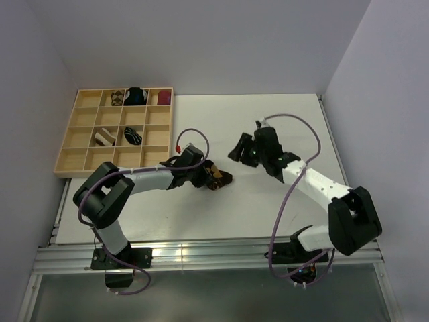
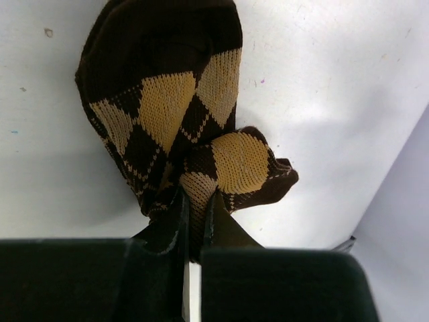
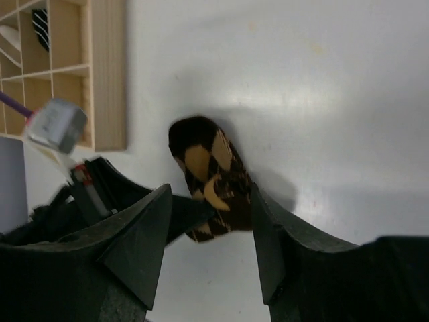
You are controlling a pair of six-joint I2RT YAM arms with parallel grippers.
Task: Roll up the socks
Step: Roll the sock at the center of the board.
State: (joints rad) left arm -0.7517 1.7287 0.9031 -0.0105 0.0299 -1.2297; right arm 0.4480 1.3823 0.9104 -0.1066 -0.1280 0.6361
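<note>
The brown-and-tan argyle sock (image 1: pixel 218 178) lies bunched on the white table (image 1: pixel 268 121), just right of my left gripper (image 1: pixel 203 176). In the left wrist view that gripper (image 2: pixel 198 201) is shut on a fold at the near end of the sock (image 2: pixel 167 100). My right gripper (image 1: pixel 240 149) hovers open to the upper right, apart from the sock. Through its spread fingers (image 3: pixel 268 228) I see the sock (image 3: pixel 211 168) on the table beyond, with nothing between them. The brown-and-cream striped sock (image 1: pixel 104 137) and the black thin-striped sock (image 1: pixel 133 136) sit rolled in tray compartments.
A wooden compartment tray (image 1: pixel 74 151) stands at the table's back left. Its top row holds a patterned bundle (image 1: pixel 117 98), a black-and-blue bundle (image 1: pixel 137 96) and a maroon bundle (image 1: pixel 164 97). Grey walls close in the back and right.
</note>
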